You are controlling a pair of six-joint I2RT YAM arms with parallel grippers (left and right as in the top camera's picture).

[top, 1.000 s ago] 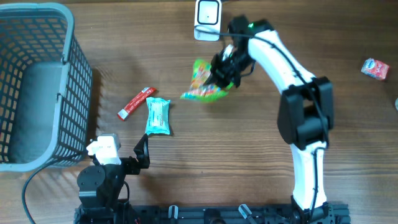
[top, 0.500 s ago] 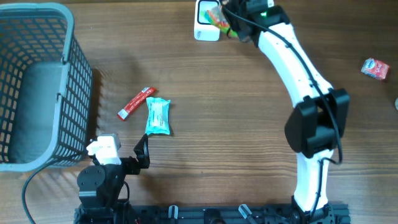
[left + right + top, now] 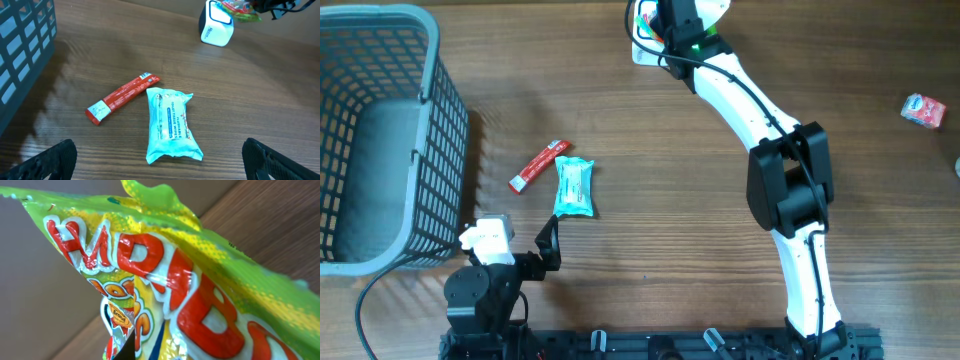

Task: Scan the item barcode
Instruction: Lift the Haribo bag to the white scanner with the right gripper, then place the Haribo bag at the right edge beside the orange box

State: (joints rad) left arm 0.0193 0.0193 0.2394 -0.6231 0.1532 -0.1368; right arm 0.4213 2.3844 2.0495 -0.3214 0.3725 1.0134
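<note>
Risks, as a guess: the snack bag (image 3: 190, 280) is floppy, shiny film, so it can sag or fold and hide the barcode, or glare can stop the read. No barcode shows in any view, so it's unclear which face is toward the barcode scanner (image 3: 642, 42); if the printed front faces it, no scan w/o a wrist turn. The hold looks like a pinch near one edge, so a quick turn could let the bag slide out. The bag and arm are v. close to the scanner, so a low pass could bump or tip it.

Right fingers (image 3: 672, 18) are closed nearly all the way, clamped on the thin film of the bag. The wrist cam is filled w/ bag print, and only a dark sliver of finger shows at bottom. The bag hangs out past the fingers toward the scanner. Overhead and left wrist cam put it over the scanner's top at the far edge of the counter (image 3: 650, 180); touching or just above, can't tell.

Left fingers (image 3: 548, 245) are spread fully and hold nothing, parked low near the wipes pack (image 3: 172, 125) and red stick sachet (image 3: 122, 92). The basket (image 3: 380, 130) is on the left and a small red packet (image 3: 923, 108) far right, both well apart from the scan spot.
</note>
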